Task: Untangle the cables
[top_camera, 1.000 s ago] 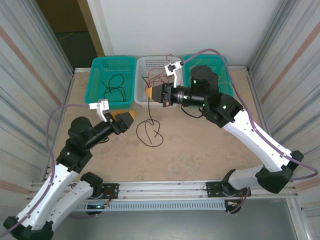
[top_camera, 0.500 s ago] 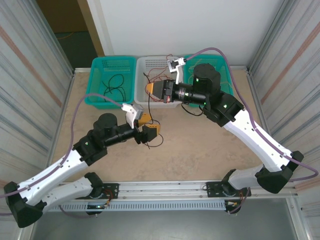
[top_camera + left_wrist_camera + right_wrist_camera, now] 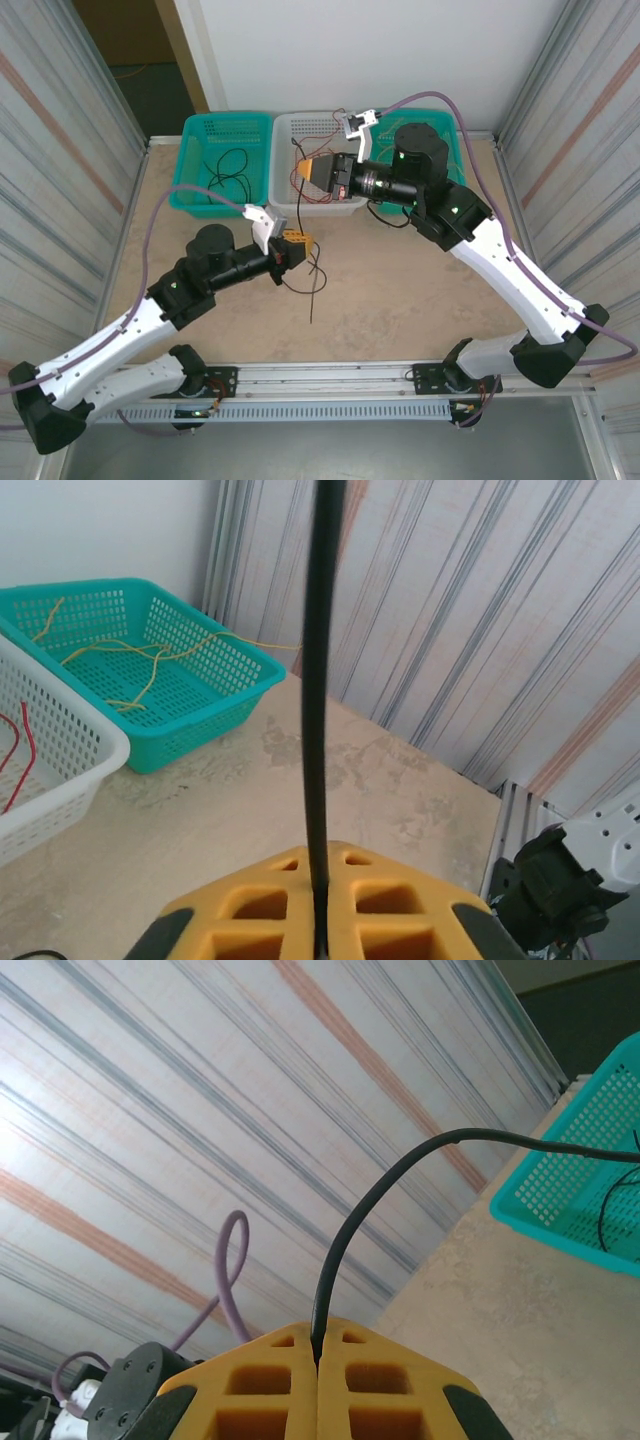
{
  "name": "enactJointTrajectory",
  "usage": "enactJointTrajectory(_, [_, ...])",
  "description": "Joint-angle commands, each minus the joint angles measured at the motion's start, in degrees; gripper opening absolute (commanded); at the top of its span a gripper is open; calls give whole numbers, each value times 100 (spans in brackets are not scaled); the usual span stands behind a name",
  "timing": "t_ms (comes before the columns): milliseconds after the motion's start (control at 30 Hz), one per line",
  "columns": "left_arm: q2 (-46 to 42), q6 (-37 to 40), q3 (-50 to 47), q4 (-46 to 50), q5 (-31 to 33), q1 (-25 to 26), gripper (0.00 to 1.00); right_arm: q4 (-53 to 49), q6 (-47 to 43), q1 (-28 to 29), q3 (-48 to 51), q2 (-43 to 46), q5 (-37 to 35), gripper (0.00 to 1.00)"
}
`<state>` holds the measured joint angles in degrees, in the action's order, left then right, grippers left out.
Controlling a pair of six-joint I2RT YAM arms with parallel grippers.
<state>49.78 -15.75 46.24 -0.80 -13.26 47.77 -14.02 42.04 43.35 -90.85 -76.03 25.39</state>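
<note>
A black cable (image 3: 317, 300) is strung between both grippers over the middle of the table, its tail hanging down to the tabletop. My left gripper (image 3: 300, 245) is shut on it; in the left wrist view the black cable (image 3: 318, 680) rises straight out of the closed yellow tips (image 3: 322, 865). My right gripper (image 3: 303, 172) is shut on the same cable in front of the white basket (image 3: 283, 195); the right wrist view shows the black cable (image 3: 350, 1230) curving out of the closed gripper (image 3: 318, 1345). Red cables (image 3: 315, 150) lie in the white basket.
A teal basket (image 3: 195, 165) at the back left holds black cables (image 3: 228, 170). Another teal basket (image 3: 230, 685) at the back right holds yellow cables (image 3: 150, 670). Corrugated walls close in both sides. A lavender arm cable (image 3: 230, 1270) loops near the right wrist.
My left arm swung in from the left to the table's middle and shut on the black cable. The loop that lay on the table is still there; only one end has come out straight toward the front. My right gripper rose slightly.
</note>
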Motion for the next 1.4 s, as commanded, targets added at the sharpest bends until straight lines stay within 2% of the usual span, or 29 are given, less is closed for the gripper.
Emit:
enactJointTrajectory(0, [-120,-616,-128,-339,273,22,0,529,147,-36,111,286,151,0])
enactJointTrajectory(267, [253,-1539,-474,-727,-82,38,0,761,191,-45,225,319,256,0])
enactJointTrajectory(500, [358,-1600,-539,-910,-120,220,0,833,314,-38,549,345,137,0])
enactJointTrajectory(600, [356,-1585,-490,-760,-78,250,0,552,282,-38,562,262,-100,0])
enactJointTrajectory(667, [332,-1695,-387,-544,-13,251,0,244,199,-41,540,221,-350,8])
enactJointTrajectory(800, [262,-1863,77,230,243,251,0,-486,-3,-200,528,207,-869,42])
enactJointTrajectory(967, [202,-2056,545,1423,914,251,0,-1044,-131,-606,655,353,-1022,52])
enactJointTrajectory(1033, [78,-2123,572,1656,1150,251,0,-1270,-168,-759,689,444,-1100,66])
enactJointTrajectory(1067, [-4,-2157,562,1740,1238,234,0,-1361,-226,-820,713,503,-1129,69])
enactJointTrajectory(1200, [-277,-2317,690,2050,1277,-90,0,-1644,-352,-974,900,743,-1290,69])
enactJointTrajectory(1367, [-232,-2330,1396,2747,903,-1209,0,-1781,-374,-999,1190,844,-1152,68])
